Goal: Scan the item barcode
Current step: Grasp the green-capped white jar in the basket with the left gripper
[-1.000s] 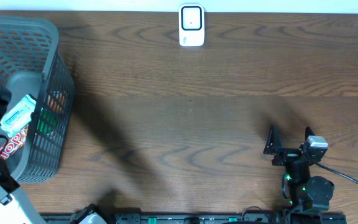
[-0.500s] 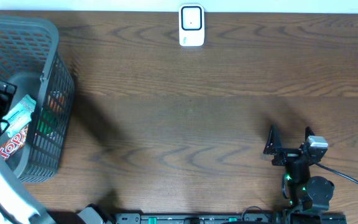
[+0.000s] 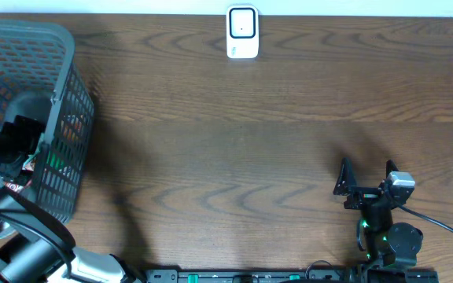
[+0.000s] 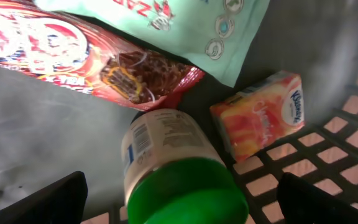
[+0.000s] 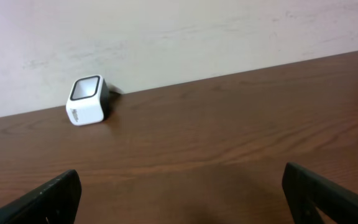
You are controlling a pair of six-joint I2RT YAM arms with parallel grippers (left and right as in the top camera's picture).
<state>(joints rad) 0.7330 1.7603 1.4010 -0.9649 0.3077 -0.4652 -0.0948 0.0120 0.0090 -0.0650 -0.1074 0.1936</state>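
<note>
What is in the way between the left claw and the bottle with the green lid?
Nothing that shows. The left claw hangs open right over the bottle, with nothing on top of it. The red snack packet and the tissue pack lie beside it. The basket wall stands between it and the scanner.

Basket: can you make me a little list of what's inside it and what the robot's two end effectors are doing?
Basket: grey mesh, at the left end of the table
Inside: jar with a green lid, red snack bag, mint pouch, orange tissue pack
Left end effector: open, down in the basket, pointing at the jar
Right end effector: open, empty, over the table
Scanner: white, at the table's far edge, nothing in front of it
</note>
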